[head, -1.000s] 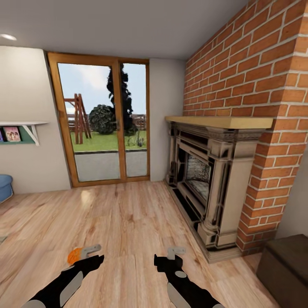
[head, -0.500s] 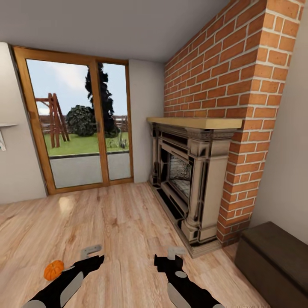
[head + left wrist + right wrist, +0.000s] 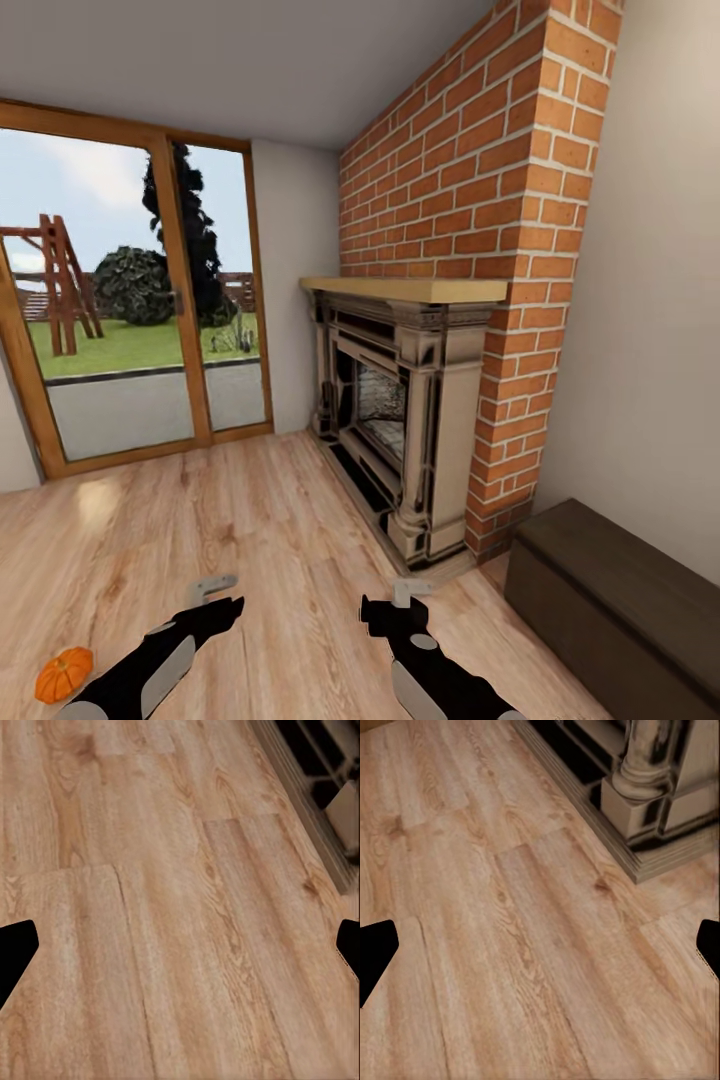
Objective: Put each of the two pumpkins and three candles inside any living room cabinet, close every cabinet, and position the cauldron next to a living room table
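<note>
Orange pumpkin [image 3: 63, 674] is lying loose on the floor [image 3: 290, 520]; we're carrying both grippers wide and empty, facing the fireplace [image 3: 620, 600]

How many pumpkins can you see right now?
1. The pumpkin lies on the wooden floor, outside the left arm. Another may be out of view.

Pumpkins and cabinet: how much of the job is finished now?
Nothing looks done yet. One pumpkin lies on the wood floor beside the left arm. The left gripper and right gripper are open and empty. The dark cabinet stands closed beside the fireplace. Storing everything remains.
</note>
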